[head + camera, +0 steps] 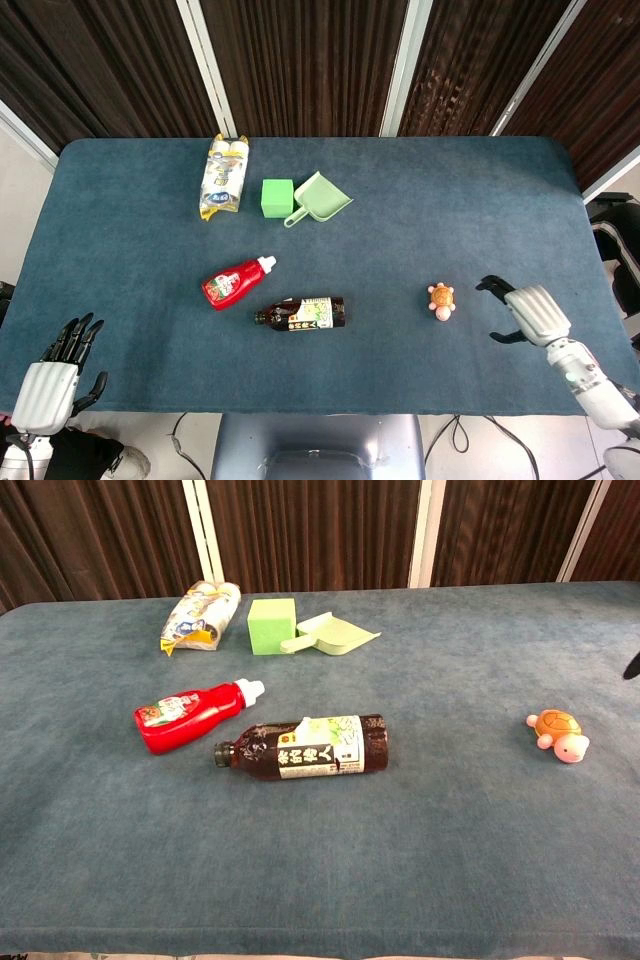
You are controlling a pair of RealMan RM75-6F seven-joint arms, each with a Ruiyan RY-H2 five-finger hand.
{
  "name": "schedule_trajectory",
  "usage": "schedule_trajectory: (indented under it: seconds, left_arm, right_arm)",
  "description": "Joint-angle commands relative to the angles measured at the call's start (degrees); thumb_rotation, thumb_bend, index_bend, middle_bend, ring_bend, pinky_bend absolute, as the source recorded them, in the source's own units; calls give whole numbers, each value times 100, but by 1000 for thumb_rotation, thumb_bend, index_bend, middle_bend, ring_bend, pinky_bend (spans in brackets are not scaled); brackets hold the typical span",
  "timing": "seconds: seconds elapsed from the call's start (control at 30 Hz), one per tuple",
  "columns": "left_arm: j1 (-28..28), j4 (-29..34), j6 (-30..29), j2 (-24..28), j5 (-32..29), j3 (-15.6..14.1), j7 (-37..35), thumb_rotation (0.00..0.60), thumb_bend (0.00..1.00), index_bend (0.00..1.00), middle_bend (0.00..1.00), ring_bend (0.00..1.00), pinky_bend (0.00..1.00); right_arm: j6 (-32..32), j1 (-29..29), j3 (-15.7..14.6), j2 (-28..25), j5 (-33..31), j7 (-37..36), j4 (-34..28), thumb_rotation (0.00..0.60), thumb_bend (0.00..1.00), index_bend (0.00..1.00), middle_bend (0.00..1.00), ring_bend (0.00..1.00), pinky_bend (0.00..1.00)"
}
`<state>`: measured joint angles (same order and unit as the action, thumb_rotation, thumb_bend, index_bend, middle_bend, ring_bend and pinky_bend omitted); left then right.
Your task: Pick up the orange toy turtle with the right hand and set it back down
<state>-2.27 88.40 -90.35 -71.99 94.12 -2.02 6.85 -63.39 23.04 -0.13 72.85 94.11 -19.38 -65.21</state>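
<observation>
The orange toy turtle with a pink head lies on the blue table, right of centre. My right hand hovers just right of it, fingers spread and empty, a gap still between them. Only a dark fingertip of that hand shows at the right edge of the chest view. My left hand hangs open off the table's front left corner, holding nothing.
A dark tea bottle and a red ketchup bottle lie left of the turtle. Further back are a green cube, a green scoop and a snack bag. The table's right edge is close by.
</observation>
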Motion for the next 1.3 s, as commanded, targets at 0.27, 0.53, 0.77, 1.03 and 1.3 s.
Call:
schedule_trajectory:
  seconds: [0.27,0.53,0.77,1.03,1.3]
  left_arm:
    - [80,-147,-92,-6,-67,21,-282,600,399,0,19,38,323]
    - [91,-231,-56,-33,-110,25,-403,600,400,0,19,38,323]
    - [84,-249,-28,-48,-94,19,-402,600,399,0,20,38,322]
    - [108,-263,-36,-49,-124,25,-436,600,399,0,20,38,323]
    - [107,-258,-28,-53,-110,25,-423,600,400,3,20,38,323]
  right_arm:
    - [831,548,127,724,-390,452,307,600,56,408,323,936,908]
    - [940,648,204,994,-627,472,567,600,68,452,357,944,915]
    - [1077,782,197,1296,-686,266,972,600,273,484,378,951,925]
    - [594,765,102,1630,-440,-269,1523,600,712,632,491,983,959]
    - [16,685,47,1833,-264,-831,2008,600,1000,802,620,1000,974]
